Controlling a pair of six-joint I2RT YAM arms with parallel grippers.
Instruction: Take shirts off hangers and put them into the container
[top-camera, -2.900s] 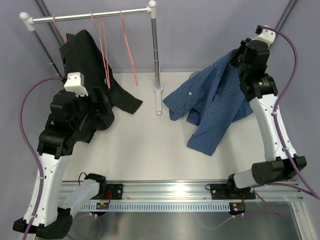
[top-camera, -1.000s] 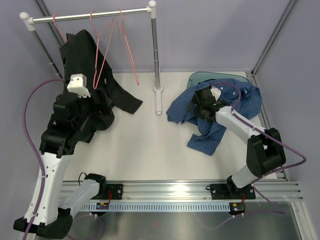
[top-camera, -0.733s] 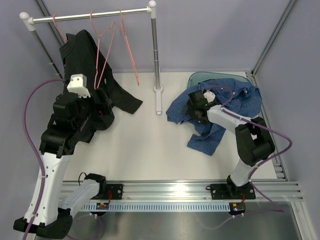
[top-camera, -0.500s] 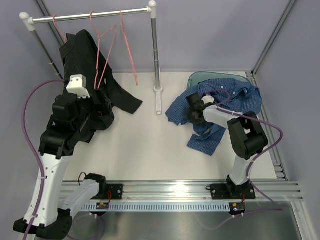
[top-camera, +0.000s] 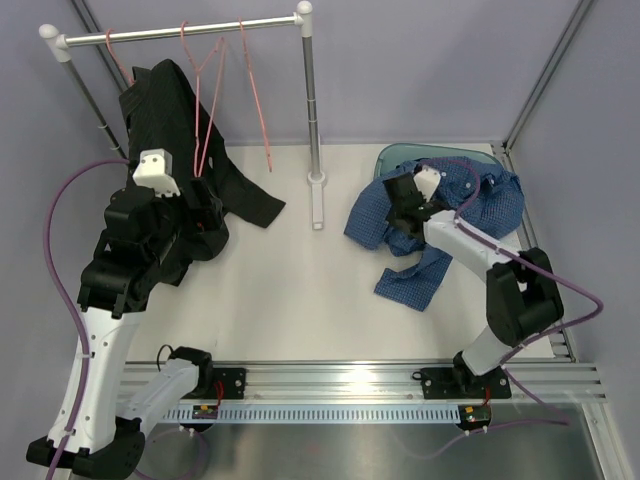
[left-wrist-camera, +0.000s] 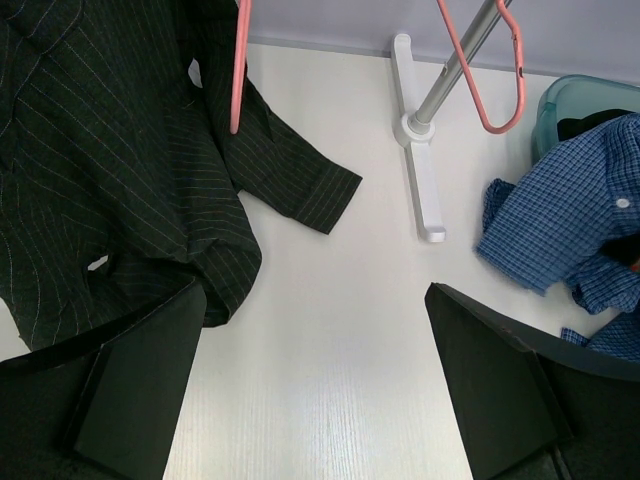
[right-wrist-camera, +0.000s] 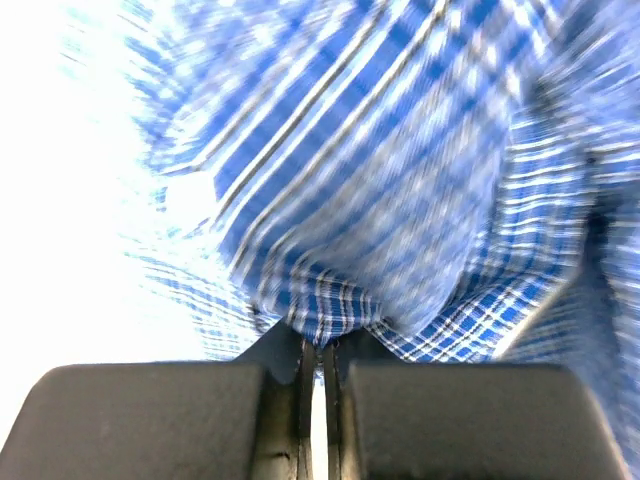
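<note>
my right gripper (right-wrist-camera: 318, 345) has just pinched the blue checked shirt (top-camera: 490, 200) at the teal container (top-camera: 395, 156), ready to haul it in.

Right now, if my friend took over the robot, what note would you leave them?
Right hand: shut on a fold of the blue shirt.
Left hand: open, empty, near the black shirt.
Blue shirt is off its hanger, partly over the tub, partly on the table.
Black shirt hangs on the rail; two hangers are bare.
Left to do: get the blue shirt fully into the tub, then the black shirt.
</note>
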